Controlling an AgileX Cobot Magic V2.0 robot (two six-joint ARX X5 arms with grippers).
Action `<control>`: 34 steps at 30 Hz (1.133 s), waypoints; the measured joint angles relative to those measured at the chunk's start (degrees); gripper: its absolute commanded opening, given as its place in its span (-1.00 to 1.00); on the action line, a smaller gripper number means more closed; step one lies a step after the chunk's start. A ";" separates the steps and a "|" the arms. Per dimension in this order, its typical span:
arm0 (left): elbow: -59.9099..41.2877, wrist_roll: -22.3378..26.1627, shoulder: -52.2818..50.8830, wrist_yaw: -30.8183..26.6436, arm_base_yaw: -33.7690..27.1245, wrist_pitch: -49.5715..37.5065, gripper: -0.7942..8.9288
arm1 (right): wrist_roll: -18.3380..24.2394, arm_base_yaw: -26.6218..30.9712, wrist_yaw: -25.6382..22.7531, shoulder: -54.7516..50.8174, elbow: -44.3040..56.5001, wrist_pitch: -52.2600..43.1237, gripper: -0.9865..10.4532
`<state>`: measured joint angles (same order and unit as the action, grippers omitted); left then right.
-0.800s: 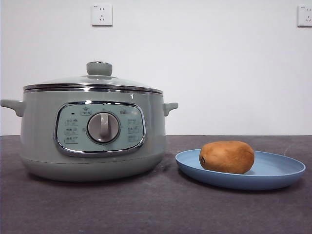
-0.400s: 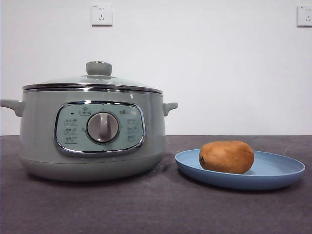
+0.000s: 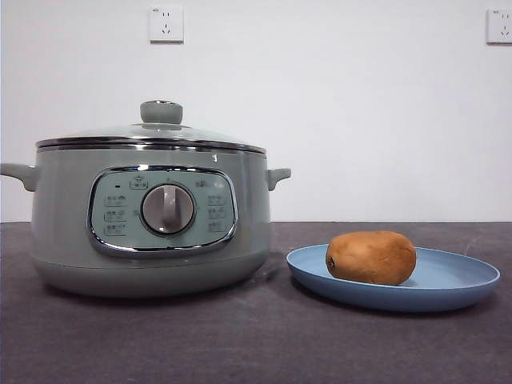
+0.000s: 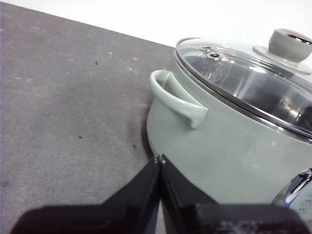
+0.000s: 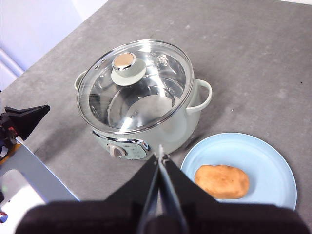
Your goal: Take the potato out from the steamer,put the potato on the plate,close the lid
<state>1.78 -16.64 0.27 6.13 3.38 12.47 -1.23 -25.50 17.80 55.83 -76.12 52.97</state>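
The sage-green steamer (image 3: 152, 224) stands at the left with the glass lid (image 3: 156, 134) on it, its green knob (image 3: 162, 112) on top. The brown potato (image 3: 371, 258) lies on the light-blue plate (image 3: 464, 280) at the right. My left gripper (image 4: 159, 160) is shut and empty, low beside the steamer's wall (image 4: 229, 151) near a side handle (image 4: 178, 97). My right gripper (image 5: 161, 157) is shut and empty, high above the table over the steamer (image 5: 141, 124), the lid (image 5: 134, 87), the plate (image 5: 273, 165) and the potato (image 5: 222, 181). Neither gripper shows in the front view.
The dark grey table (image 3: 256, 344) runs to a white wall with two sockets (image 3: 166, 24). In the right wrist view the other arm's black tip (image 5: 27, 119) and a pale frame (image 5: 29, 175) sit at the table's edge.
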 measured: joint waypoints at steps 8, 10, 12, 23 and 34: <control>0.00 0.00 0.00 0.00 0.00 0.00 -0.84 | 0.00 0.00 0.00 0.00 0.00 0.09 -0.83; 0.00 0.00 0.00 0.00 0.00 0.00 -0.84 | 0.02 0.00 0.00 0.00 0.00 0.48 -0.83; 0.00 0.00 0.00 0.00 0.00 0.00 -0.84 | 0.04 0.00 0.00 -0.04 0.00 0.83 -0.83; 0.00 0.00 0.00 0.00 0.00 0.00 -0.84 | 4.63 12.70 -7.19 -1.70 5.03 -6.99 -0.83; 0.00 0.00 0.00 0.00 0.00 0.00 -0.84 | 0.20 26.67 -1.49 -19.71 47.01 -45.18 -0.83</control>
<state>1.78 -16.64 0.27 6.13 3.38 12.47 -1.04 1.17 16.32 36.12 -29.10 7.79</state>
